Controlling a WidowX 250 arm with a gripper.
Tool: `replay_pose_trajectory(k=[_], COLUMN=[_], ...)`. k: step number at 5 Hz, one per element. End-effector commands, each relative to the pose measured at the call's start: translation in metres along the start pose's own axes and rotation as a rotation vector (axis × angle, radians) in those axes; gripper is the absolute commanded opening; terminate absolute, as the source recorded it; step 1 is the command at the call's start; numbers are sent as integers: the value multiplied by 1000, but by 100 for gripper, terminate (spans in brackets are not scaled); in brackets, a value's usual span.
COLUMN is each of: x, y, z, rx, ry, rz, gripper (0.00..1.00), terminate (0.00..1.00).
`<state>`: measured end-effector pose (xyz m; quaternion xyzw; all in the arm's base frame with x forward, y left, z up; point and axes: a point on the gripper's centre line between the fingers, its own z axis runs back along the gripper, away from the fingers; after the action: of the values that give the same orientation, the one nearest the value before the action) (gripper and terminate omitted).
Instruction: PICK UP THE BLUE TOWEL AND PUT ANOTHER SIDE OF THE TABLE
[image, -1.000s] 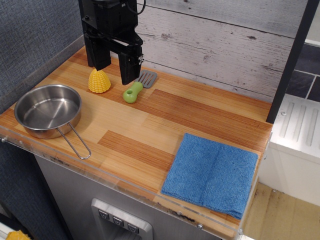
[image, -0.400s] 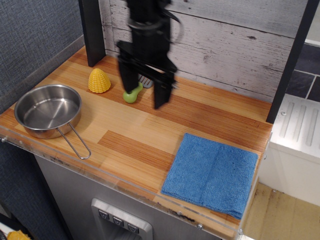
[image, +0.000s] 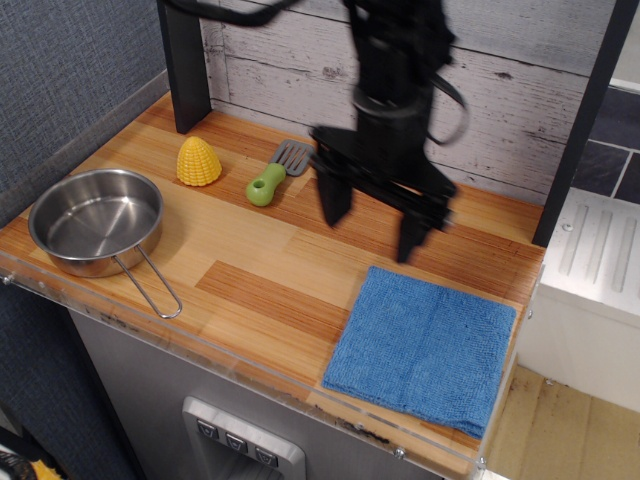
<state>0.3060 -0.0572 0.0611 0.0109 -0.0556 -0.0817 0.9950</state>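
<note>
The blue towel (image: 422, 347) lies flat and folded at the front right corner of the striped wooden table (image: 250, 255). My black gripper (image: 372, 228) hangs above the table's middle right, just behind and to the left of the towel's far edge. Its two fingers (image: 333, 195) are spread wide apart and hold nothing. It is a little blurred and does not touch the towel.
A steel pan (image: 96, 220) with a wire handle sits at the front left. A yellow corn toy (image: 198, 161) and a green-handled grey spatula (image: 277, 172) lie at the back left. A dark post (image: 185, 65) stands at the back. The wooden wall runs behind.
My gripper has swept from the back left, by the corn, rightward and forward to just behind the towel. Its fingers stay open. The towel and other objects have not moved.
</note>
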Motion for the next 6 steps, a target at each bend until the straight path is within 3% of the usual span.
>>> replay_pose_trajectory(k=[1, 3, 6], x=[-6, -29, -49], y=[-30, -53, -55], z=[-4, -25, -69], rx=[-67, -139, -101], ry=[-64, -38, 107], rz=[-18, -131, -231], gripper=[100, 100, 100], terminate=[0, 0, 0])
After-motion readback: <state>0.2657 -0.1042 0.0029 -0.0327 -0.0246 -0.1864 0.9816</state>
